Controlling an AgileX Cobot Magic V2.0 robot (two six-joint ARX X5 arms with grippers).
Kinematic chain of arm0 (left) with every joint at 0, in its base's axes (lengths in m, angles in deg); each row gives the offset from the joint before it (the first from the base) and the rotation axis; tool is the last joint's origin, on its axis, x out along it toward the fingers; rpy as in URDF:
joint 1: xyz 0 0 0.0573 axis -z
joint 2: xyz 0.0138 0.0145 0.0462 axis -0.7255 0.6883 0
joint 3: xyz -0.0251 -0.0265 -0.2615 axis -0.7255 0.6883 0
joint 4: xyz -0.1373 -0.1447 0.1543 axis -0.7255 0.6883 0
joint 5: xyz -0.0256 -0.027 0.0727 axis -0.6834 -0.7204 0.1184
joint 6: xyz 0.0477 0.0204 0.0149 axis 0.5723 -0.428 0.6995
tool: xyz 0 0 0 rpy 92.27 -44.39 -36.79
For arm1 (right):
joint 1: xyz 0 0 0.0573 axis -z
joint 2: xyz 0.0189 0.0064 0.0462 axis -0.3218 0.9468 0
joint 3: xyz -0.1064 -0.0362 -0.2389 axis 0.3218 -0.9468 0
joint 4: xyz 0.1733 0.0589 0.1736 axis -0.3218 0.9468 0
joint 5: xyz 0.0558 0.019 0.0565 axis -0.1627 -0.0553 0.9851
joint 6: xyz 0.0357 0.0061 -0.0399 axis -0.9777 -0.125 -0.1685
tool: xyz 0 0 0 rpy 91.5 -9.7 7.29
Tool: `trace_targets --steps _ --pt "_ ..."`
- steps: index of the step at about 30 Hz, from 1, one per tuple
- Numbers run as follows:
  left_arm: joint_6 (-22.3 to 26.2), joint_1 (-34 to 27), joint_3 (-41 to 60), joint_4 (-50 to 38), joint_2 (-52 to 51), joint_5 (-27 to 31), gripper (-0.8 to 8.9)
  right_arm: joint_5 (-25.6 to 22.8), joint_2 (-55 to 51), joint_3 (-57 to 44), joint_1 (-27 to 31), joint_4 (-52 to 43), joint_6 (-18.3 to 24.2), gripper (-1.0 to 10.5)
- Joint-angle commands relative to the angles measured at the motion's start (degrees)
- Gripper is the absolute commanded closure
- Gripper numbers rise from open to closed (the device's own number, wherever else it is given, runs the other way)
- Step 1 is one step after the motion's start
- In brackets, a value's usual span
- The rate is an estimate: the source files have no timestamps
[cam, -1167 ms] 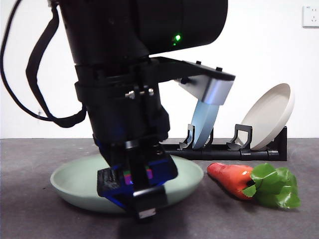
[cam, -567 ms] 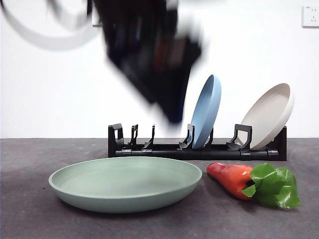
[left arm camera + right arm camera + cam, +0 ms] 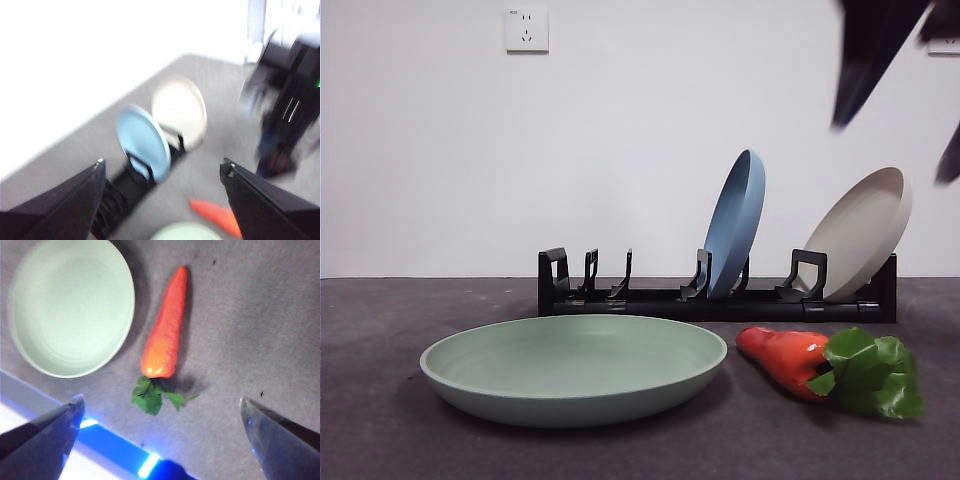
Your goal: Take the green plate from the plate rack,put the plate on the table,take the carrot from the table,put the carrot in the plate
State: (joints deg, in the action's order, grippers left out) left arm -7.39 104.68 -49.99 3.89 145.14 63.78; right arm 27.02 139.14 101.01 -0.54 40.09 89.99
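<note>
The green plate [image 3: 573, 368] lies flat on the table [image 3: 380, 440], in front of the plate rack [image 3: 715, 298], and the carrot [image 3: 790, 360] lies just beside the plate with its pointy tip toward it. The right gripper [image 3: 160, 440] hangs high over the carrot with its jaws wide open and nothing in them; the left gripper [image 3: 162, 200] is open and empty too. I think the right gripper should come straight down and pinch the fat orange middle, not the floppy leaves
</note>
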Motion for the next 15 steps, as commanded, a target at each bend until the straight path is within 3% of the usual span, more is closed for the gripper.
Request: trace_targets --steps 1,12,15 --pt "-0.35 -0.22 -1.81 0.55 -0.70 1.11 4.28 -2.95 4.11 0.02 -2.84 -1.66 -1.90 3.5" --pt "-0.35 -0.22 -3.26 1.31 -2.56 2.91 4.29 -11.06 18.88 0.02 -11.85 -7.26 -7.98 3.6" --pt "-0.35 -0.20 -3.26 1.77 -2.54 3.87 4.29 -12.63 21.51 0.02 -13.31 -8.74 -8.76 4.1"
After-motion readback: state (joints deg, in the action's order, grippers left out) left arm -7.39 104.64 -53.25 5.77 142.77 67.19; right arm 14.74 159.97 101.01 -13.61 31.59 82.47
